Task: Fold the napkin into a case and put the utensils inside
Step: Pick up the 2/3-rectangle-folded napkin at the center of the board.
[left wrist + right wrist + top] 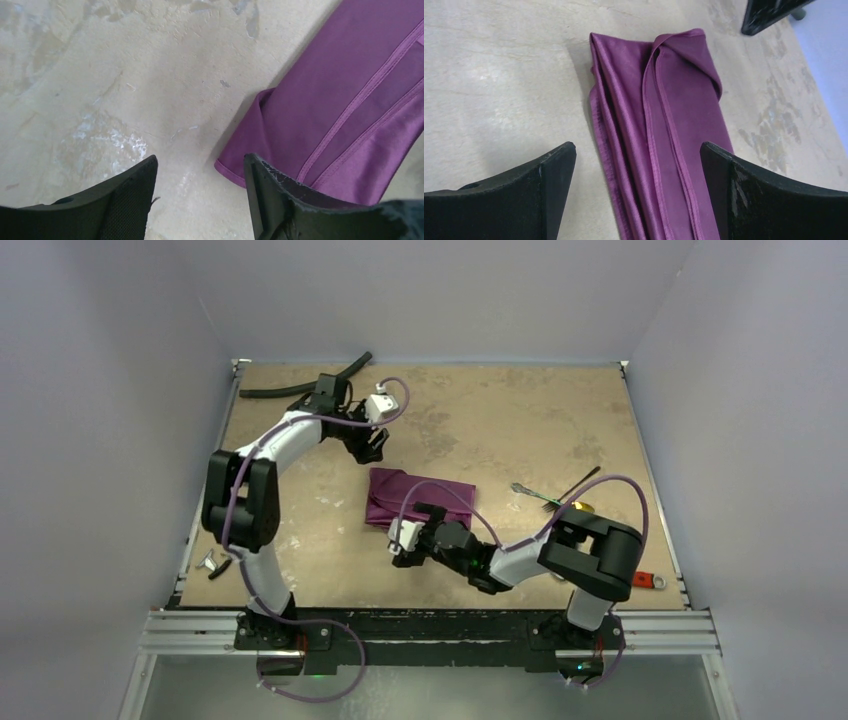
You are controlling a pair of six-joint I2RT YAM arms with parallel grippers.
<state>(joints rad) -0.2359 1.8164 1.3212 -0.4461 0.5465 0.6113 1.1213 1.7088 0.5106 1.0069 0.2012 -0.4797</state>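
**Step in hand (judged): closing the folded band into the case**

The napkin (400, 490) lies flat as a long, layered band. It is not yet a pouch. The fork (535, 496) and the spoon (578, 506) lie on the table, well apart from both claws, out past the right arm's elbow.

**Claw state**

- The right gripper (636, 146) stands wide and holds nothing. The near end of the band runs between its fingers and extends straight ahead of it.
- The left gripper (200, 157) stands partly apart and holds nothing. Bare table shows between its fingers. A folded corner of the cloth lies just ahead, on the side of one finger. That finger does not touch the cloth.

**Procedure**

1. The right claw should descend squarely over the band's end so that both fingers clear the hemmed edges.
2. The pinch should gather every layer. The cloth is thin and shiny, so a shallow bite is likely to lift the top ply alone.
3. The left claw should pin the far corner while the end is carried over; otherwise the band may slide.
4. One edge should be left open toward the utensils.

**Arm pose**

- Left arm: reaching far out, elbow raised, forearm turned inward, claw pointing down at the table beside the cloth's far side.
- Right arm: folded low, forearm stretched across toward the cloth, claw tilted downward above its near end.
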